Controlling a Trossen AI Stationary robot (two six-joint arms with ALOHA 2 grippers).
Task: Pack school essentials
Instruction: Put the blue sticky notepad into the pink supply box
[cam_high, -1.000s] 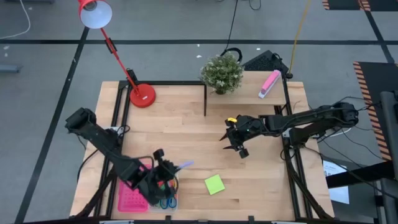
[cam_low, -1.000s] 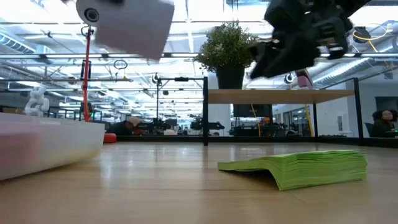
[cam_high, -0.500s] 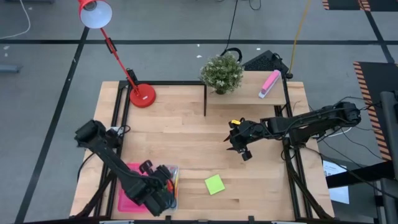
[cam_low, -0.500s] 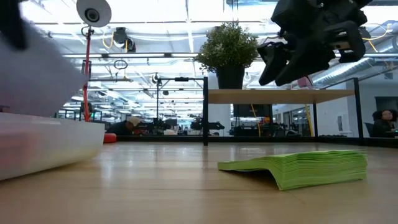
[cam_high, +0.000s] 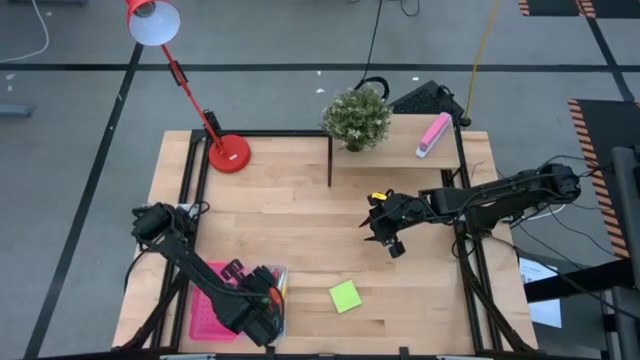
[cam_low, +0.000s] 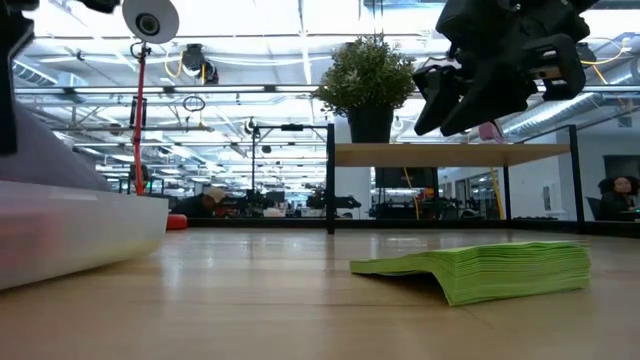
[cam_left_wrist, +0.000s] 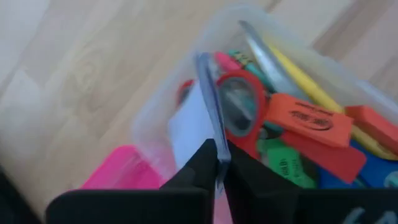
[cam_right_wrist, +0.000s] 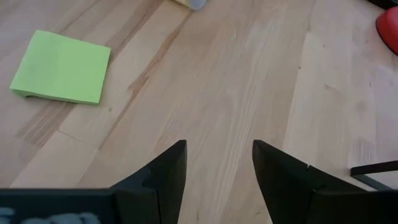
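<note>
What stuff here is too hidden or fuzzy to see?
1. High view: what fills the clear box; the left arm covers it.
2. Left wrist view: the thin lavender pad in the shut left claw; blurred.
3. Low view: the pale container; blurred, cut off by the left edge.
The right claw hangs open, mid-table.
</note>
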